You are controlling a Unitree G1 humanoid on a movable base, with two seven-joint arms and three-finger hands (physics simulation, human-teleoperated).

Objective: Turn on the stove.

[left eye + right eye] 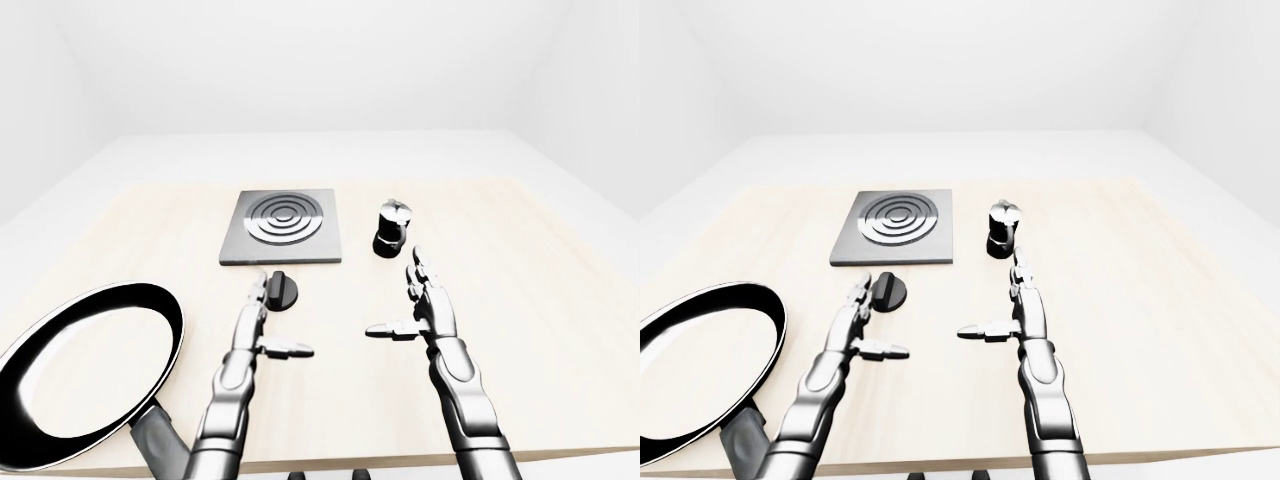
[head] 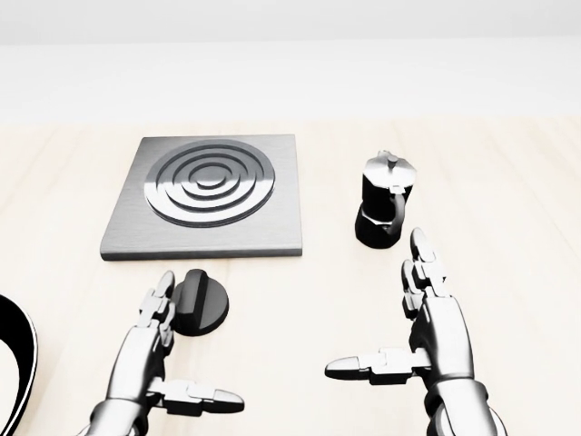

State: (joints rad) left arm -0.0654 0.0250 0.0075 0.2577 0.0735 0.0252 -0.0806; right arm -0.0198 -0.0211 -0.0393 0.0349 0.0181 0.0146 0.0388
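Note:
A square grey stove plate (image 2: 204, 195) with ring burner lies on the pale wooden table (image 2: 508, 182) in the upper middle of the head view. Its black round knob (image 2: 202, 303) sits just below the plate. My left hand (image 2: 172, 350) is open, fingers stretched out, its fingertips (image 2: 163, 289) right beside the knob's left edge; I cannot tell whether they touch. My right hand (image 2: 399, 313) is open and empty, to the right of the knob and just below the moka pot.
A black and silver moka pot (image 2: 382, 210) stands right of the stove plate, just above my right fingertips. A large black frying pan (image 1: 85, 372) lies at the table's lower left, its handle toward the bottom edge of the left-eye view.

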